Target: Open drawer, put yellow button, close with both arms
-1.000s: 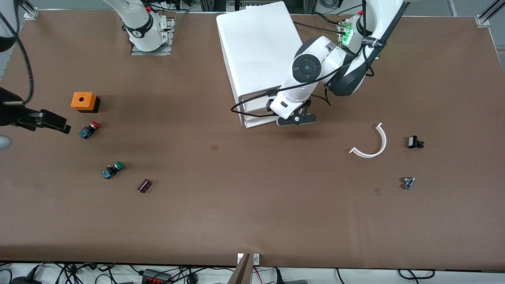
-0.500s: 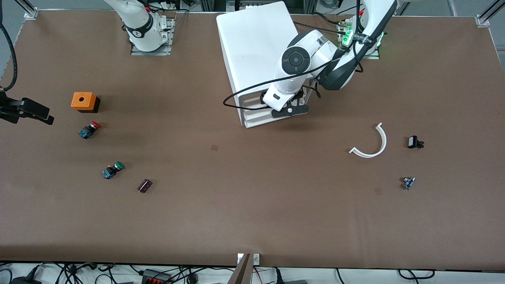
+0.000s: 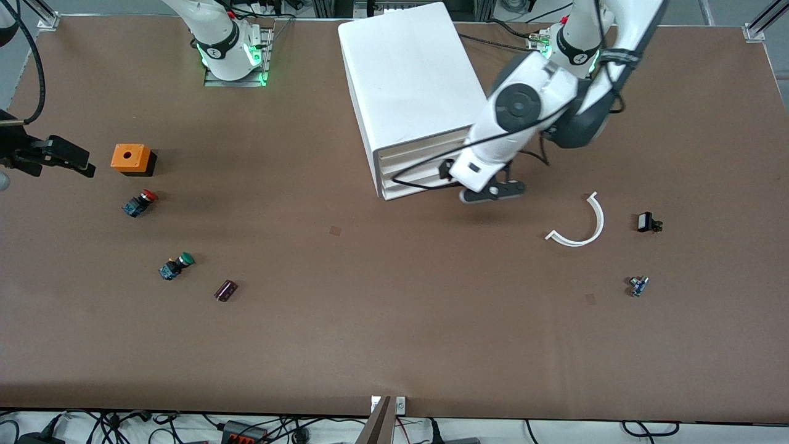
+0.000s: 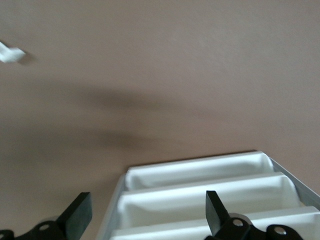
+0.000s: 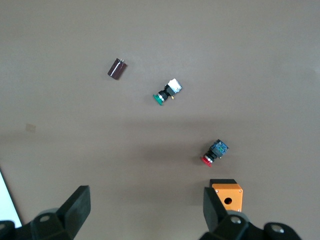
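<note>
Four drawer fronts face me on the cabinet (image 3: 410,80) at top centre, the drawer (image 3: 422,146) uppermost, flush; my left gripper (image 3: 492,192) spread empty beside them; my right gripper (image 3: 52,161) spread empty at the left edge; no yellow button visible.

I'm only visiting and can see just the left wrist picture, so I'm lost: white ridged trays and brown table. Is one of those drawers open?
Observer: No. In the front view all four fronts of the cabinet look flush, the drawer on top included; the left arm's jaws are over the table by the cabinet's front corner.
Operator: Where's the other arm?
Observer: The right arm waits; its jaws hang open over its end of the table, beside an orange box.
Operator: And the yellow button?
Observer: No view shows it; only a red-capped switch and a green-capped switch lie out.
</note>
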